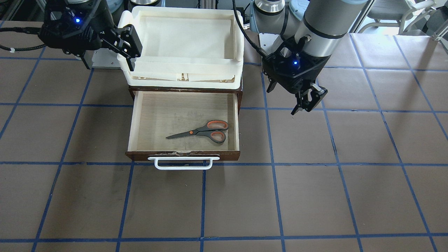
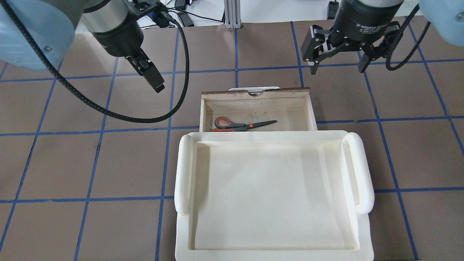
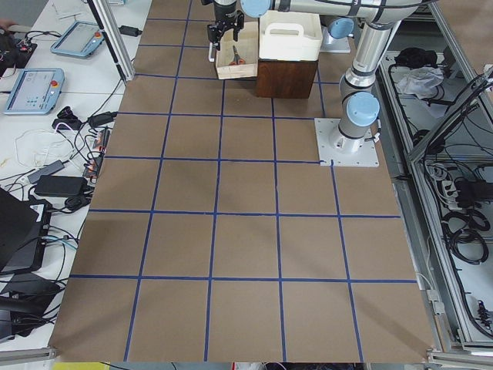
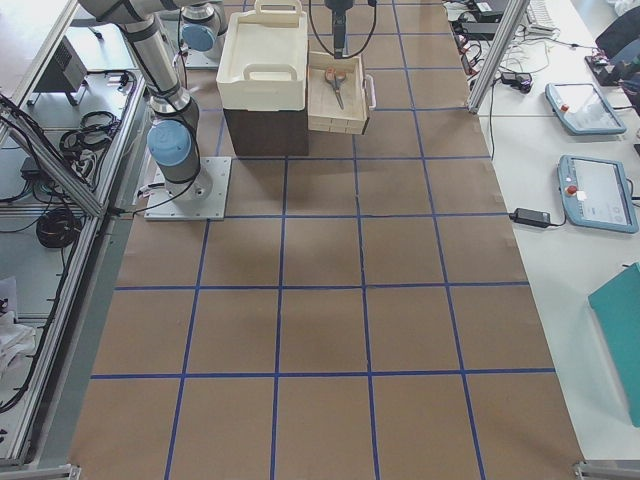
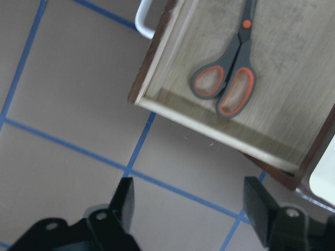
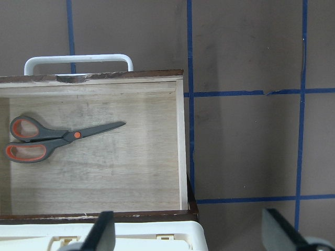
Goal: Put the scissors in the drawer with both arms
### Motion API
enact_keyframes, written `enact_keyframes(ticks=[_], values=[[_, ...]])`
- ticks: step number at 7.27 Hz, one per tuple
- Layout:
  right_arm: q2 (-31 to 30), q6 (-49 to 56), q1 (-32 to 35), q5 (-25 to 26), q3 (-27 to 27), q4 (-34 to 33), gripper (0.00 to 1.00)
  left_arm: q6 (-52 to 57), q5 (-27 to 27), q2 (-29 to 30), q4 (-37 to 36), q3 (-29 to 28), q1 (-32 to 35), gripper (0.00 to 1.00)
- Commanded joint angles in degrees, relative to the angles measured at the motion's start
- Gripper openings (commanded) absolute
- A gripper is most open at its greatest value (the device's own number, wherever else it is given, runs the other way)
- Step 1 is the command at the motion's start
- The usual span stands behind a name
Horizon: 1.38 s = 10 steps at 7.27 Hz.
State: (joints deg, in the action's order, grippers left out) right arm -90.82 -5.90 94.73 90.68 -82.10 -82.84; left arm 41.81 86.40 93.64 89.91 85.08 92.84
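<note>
My left gripper [image 1: 301,109] hangs over the bare brown table [image 1: 367,182] just off the side of the drawer [image 1: 134,122] that faces the table's left end. Its wrist camera shows the two black fingers [image 5: 123,194] spread wide with nothing between them. My right gripper [image 2: 337,69] is also spread wide and empty. It is raised above the table on the other side of the drawer, toward the right end, clear of the woodwork. The scissors [image 1: 201,132] are inside the drawer, lying flat on its pale plywood floor with the blades closed. The orange-lined loops sit close to the wall on the left-end side, and the tips point toward the right end. They lie somewhat nearer the dark red-brown front than the back, and neither gripper touches them. The drawer stands pulled well out of its dark brown cabinet [image 3: 286,77], which sits about midway along my edge of the table between the two arm bases. The front and its white bar handle [image 1: 183,163] face the operators' edge. A cream plastic bin [image 1: 185,66] rests on top of the cabinet, overhanging the back of the open drawer. Blue tape lines [image 1: 273,196] divide the table into squares.
</note>
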Motion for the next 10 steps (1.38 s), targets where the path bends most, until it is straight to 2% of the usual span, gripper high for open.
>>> enact_keyframes(ticks=[1, 2, 3, 4, 6, 10], values=[[0.0, -0.1, 0.0, -0.1, -0.1, 0.0, 1.0, -14.3, 4.6, -2.0, 0.9, 0.3, -2.2, 0.99], [0.0, 0.0, 0.0, 0.0, 0.0, 0.0, 1.0, -16.2, 4.0, -2.3, 0.2, -0.1, -5.4, 0.99], [0.0, -0.1, 0.0, -0.1, -0.1, 0.0, 1.0, -26.6, 4.1, -3.7, 0.6, -0.1, -5.8, 0.99], [0.1, 0.0, 0.0, 0.0, -0.1, 0.0, 1.0, -31.7, 4.3, -5.4, 1.4, 0.4, -5.7, 0.99], [0.1, 0.0, 0.0, 0.0, -0.1, 0.1, 1.0, -41.3, 4.1, -7.1, 6.3, 0.7, -5.8, 0.99], [0.1, 0.0, 0.0, 0.0, -0.1, 0.3, 1.0, -42.7, 2.2, -7.3, 7.1, 1.0, -5.8, 0.99]])
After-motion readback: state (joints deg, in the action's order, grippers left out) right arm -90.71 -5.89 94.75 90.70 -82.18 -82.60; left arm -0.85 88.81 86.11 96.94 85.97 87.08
